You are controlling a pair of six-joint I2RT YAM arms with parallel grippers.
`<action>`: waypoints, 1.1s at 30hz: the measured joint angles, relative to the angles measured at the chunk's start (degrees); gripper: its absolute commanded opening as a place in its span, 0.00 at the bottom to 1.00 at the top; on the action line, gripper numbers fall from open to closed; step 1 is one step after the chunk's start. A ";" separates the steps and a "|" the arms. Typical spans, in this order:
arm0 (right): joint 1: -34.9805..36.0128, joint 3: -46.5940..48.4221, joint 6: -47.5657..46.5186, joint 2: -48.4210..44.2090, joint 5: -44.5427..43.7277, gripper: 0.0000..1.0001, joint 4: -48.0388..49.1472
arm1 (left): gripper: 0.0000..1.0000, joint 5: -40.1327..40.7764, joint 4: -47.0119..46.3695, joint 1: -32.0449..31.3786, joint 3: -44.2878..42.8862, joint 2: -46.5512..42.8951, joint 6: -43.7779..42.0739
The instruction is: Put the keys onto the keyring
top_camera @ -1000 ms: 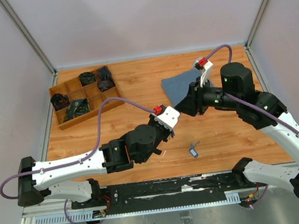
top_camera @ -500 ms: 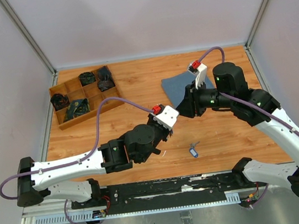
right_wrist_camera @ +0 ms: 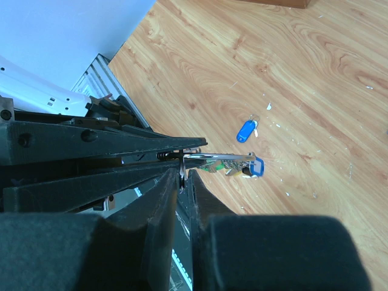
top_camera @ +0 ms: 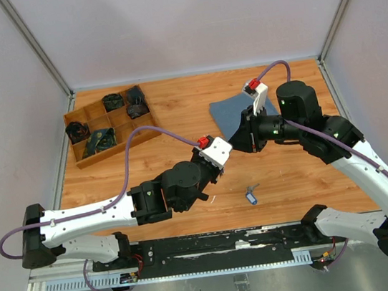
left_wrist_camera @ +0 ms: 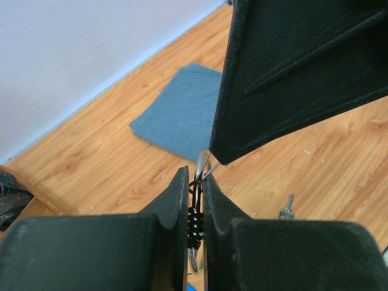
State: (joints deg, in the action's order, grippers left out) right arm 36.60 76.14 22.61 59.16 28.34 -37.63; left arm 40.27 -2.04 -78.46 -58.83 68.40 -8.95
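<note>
My left gripper (top_camera: 224, 157) and right gripper (top_camera: 237, 142) meet tip to tip above the table's middle. In the left wrist view the left gripper (left_wrist_camera: 195, 182) is shut on the keyring (left_wrist_camera: 196, 213) at a black coiled part. In the right wrist view the right gripper (right_wrist_camera: 183, 174) is closing on a thin silver part of the keyring (right_wrist_camera: 215, 157), which shows edge-on with green- and blue-headed keys (right_wrist_camera: 257, 167) hanging from it. One bright blue-headed key (top_camera: 251, 195) lies loose on the table and also shows in the right wrist view (right_wrist_camera: 245, 130). I see no blue-grey key apart from the bunch.
A folded blue cloth (top_camera: 236, 113) lies behind the grippers. A wooden divided tray (top_camera: 108, 152) with dark items stands at the back left. The table's metal front edge (top_camera: 215, 244) lies just below the loose key.
The right arm has moved a little left, closing onto the keyring. The left arm and the loose key have not moved.
</note>
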 measured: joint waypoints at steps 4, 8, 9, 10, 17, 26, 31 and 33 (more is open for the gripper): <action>0.00 0.00 0.15 0.00 0.44 0.04 0.42 | 0.00 -0.02 0.00 0.00 0.00 0.00 0.02; 0.00 0.00 0.26 0.02 0.74 0.01 0.66 | 0.00 -0.02 0.00 0.00 0.00 -0.26 0.02; 0.00 0.00 0.31 0.02 0.79 0.01 0.81 | 0.00 0.00 0.00 0.00 0.00 -0.33 0.00; 0.00 0.00 0.35 0.02 0.85 0.01 0.94 | 0.01 0.00 0.00 0.00 0.00 -0.42 0.02; 0.00 0.00 0.42 0.02 1.22 0.01 1.40 | 0.26 0.00 0.00 0.00 0.00 -0.79 0.02; 0.00 0.00 0.98 0.11 1.29 0.01 1.40 | 0.33 -1.49 -1.84 0.00 0.07 -2.34 -0.31; 0.00 0.00 1.20 0.09 1.66 0.01 1.57 | 0.33 -2.03 -3.15 0.00 0.98 -2.73 -1.11; 0.00 0.00 1.22 0.09 1.68 0.01 1.55 | 0.32 -2.29 -3.89 0.00 1.46 -2.91 -1.55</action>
State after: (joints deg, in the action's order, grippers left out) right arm 36.60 76.14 23.83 59.24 30.02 -36.07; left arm 37.98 -5.93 -78.46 -57.36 65.49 -10.50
